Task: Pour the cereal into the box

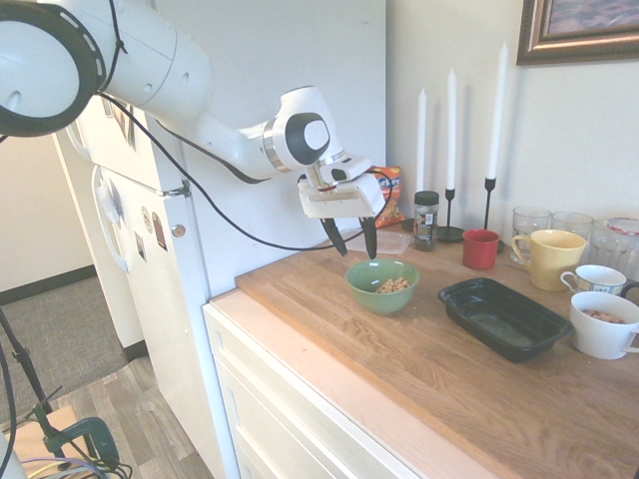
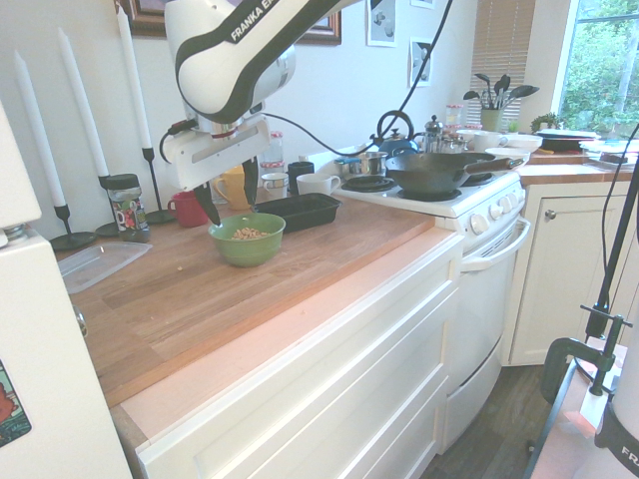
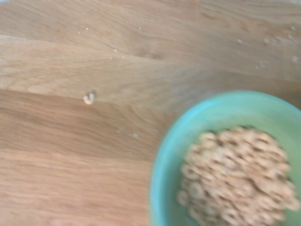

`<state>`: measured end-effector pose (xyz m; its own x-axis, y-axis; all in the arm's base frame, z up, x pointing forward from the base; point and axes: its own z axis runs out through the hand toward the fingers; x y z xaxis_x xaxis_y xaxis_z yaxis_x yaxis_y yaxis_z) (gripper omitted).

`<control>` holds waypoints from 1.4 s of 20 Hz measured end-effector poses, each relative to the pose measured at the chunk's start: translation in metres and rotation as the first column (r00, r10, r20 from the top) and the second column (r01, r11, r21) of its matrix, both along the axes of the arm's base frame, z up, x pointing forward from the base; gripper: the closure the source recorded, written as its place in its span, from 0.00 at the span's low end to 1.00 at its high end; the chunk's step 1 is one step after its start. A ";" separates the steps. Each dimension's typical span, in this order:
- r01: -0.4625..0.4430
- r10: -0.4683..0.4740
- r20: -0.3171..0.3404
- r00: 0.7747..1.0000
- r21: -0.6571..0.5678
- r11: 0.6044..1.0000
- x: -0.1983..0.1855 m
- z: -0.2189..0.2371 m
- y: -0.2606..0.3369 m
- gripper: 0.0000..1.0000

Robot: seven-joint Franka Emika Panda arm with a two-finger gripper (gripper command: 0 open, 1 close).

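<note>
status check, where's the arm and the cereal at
Gripper open, empty, fingers just above green bowl's far rim. Cereal in bowl, none poured. Black box empty beside it. One stray piece on counter; path clear.

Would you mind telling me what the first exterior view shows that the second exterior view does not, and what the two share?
Only the first exterior view shows the white mug with something tan inside, the clear glasses and the orange snack bag.

Only the second exterior view shows the stove with its dark pan, the window plants and a stray cereal piece on the counter.

Both show the open gripper hanging above the green bowl of cereal, the empty black box beside it, the red cup, the spice jar and three white candles.
</note>
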<state>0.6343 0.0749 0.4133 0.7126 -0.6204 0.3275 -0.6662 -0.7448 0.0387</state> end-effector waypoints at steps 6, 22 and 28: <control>-0.030 0.029 -0.056 0.998 -0.029 0.999 0.009 -0.031 0.024 0.00; -0.017 0.009 -0.110 0.994 -0.074 0.997 0.020 -0.093 -0.001 1.00; -0.019 0.011 -0.112 0.994 -0.074 0.997 0.020 -0.094 0.000 1.00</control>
